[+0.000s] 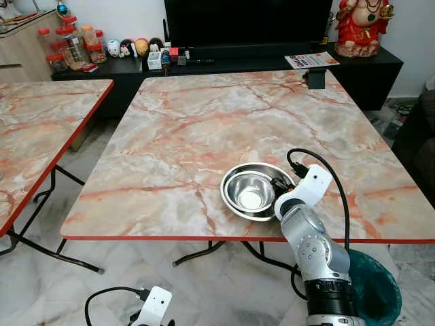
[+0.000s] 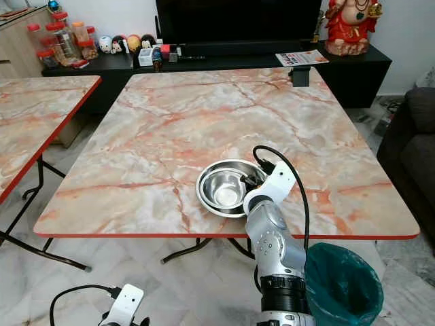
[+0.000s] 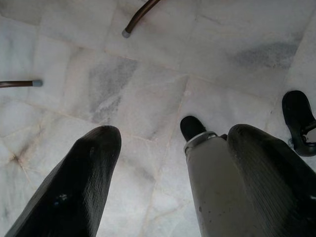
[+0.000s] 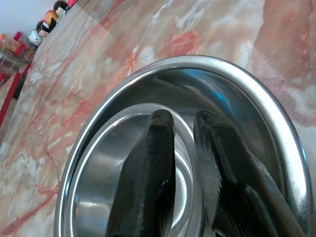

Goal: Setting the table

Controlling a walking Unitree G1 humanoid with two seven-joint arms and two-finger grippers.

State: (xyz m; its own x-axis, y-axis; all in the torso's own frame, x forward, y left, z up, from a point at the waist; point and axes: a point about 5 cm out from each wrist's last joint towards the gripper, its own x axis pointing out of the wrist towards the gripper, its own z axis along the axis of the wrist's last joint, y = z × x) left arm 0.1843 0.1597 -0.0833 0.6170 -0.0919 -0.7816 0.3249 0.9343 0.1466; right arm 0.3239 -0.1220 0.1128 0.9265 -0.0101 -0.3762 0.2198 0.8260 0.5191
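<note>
Right pincer (image 4: pixel 183 123) nearly closed, astride inner bowl (image 1: pixel 250 191) rim

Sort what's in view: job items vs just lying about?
Job: steel bowl nested in a larger steel bowl on the marble table; right gripper astride the bowl's rim.
Lying about: jars, figurines, red statue, green bin.

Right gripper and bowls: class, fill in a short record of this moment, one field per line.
Table: marble-pattern top, red edge
Bowls: smaller steel bowl nested inside larger steel bowl, near the table's front edge
Right gripper: fingers astride the smaller bowl's rim
Left gripper: open, hanging over the floor
Bin: green-lined, beside the table
</note>
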